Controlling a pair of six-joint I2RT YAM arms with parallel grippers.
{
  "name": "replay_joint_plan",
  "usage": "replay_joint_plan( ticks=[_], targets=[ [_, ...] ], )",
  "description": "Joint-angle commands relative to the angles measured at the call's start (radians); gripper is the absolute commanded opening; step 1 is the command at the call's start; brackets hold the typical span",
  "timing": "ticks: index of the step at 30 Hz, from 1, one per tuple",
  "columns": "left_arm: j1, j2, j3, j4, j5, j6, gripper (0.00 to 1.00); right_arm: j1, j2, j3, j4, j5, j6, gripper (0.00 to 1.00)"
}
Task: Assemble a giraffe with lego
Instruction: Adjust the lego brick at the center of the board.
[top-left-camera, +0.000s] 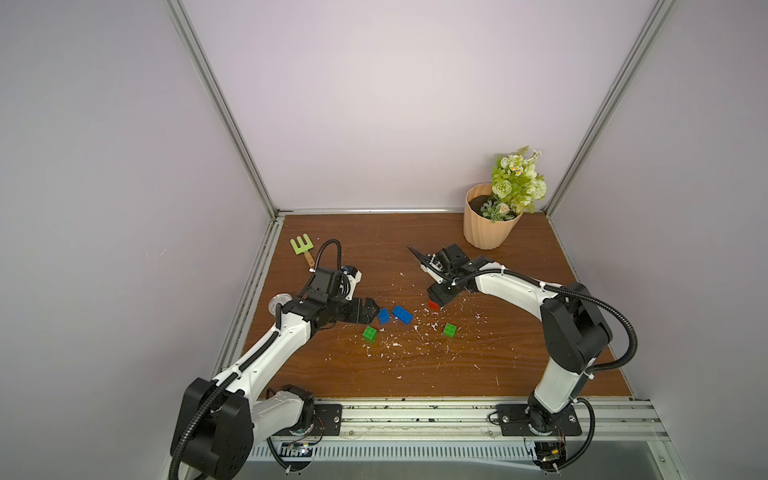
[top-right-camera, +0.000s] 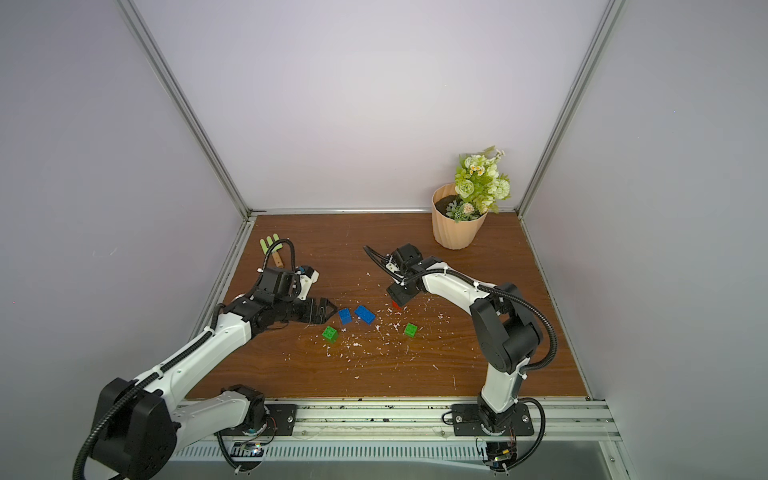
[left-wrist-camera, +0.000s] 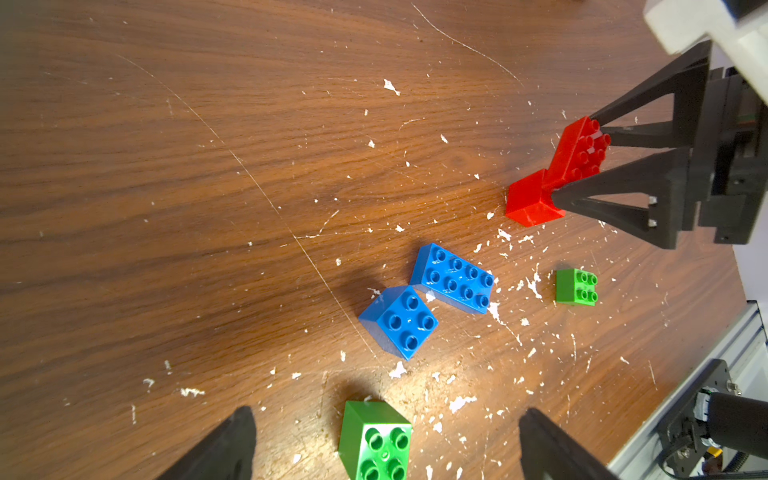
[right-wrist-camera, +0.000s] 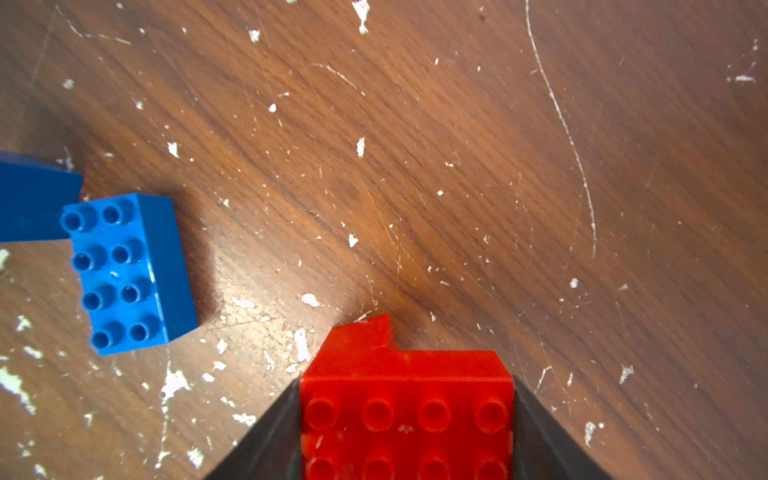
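Right hand (left-wrist-camera: 575, 158) clamps red oblong brick (right-wrist-camera: 405, 415) onto red square brick (left-wrist-camera: 530, 203), presumably seating body; left hand (left-wrist-camera: 386, 410) apart, empty.

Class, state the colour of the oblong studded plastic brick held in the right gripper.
The oblong studded plastic brick is red; clearest in the right wrist view.

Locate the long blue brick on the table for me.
The long blue brick lies studs up mid-table in both top views, between the square blue brick by the left gripper and the red bricks in the right gripper.
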Motion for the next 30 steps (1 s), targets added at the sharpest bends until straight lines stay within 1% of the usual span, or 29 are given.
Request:
replay_joint_plan(
  ticks=[1,7,12,16,18,20,23,27,30],
  targets=[
    [0.009,0.003,0.026,-0.008,0.012,0.004,0.99,-0.002,0.024,0.007,-0.049,0.021,-0.033,0.63],
    [0.010,0.003,0.027,-0.006,0.012,0.004,1.00,-0.002,-0.001,-0.005,-0.082,0.044,-0.010,0.63],
    [0.009,0.004,0.026,-0.004,0.012,0.002,1.00,0.000,-0.002,-0.022,-0.091,0.021,0.071,0.62],
    [0.009,0.001,0.022,-0.003,0.011,0.002,1.00,0.011,-0.003,-0.037,-0.093,0.029,0.155,0.62],
    [0.009,0.000,0.022,-0.001,0.011,-0.001,0.99,0.024,-0.032,-0.051,-0.071,0.035,0.207,0.61],
    [0.009,-0.001,0.023,-0.001,0.009,-0.002,1.00,0.026,-0.065,-0.065,-0.054,0.006,0.248,0.61],
    [0.010,-0.002,0.021,0.000,0.007,-0.004,1.00,0.029,-0.111,-0.066,-0.040,0.013,0.300,0.61],
    [0.010,-0.005,0.019,0.002,0.006,-0.005,1.00,0.025,-0.163,-0.040,-0.028,0.053,0.339,0.62],
    [0.010,-0.008,0.020,0.002,0.002,-0.006,1.00,0.004,-0.183,-0.032,-0.015,0.047,0.366,0.62]
  ],
)
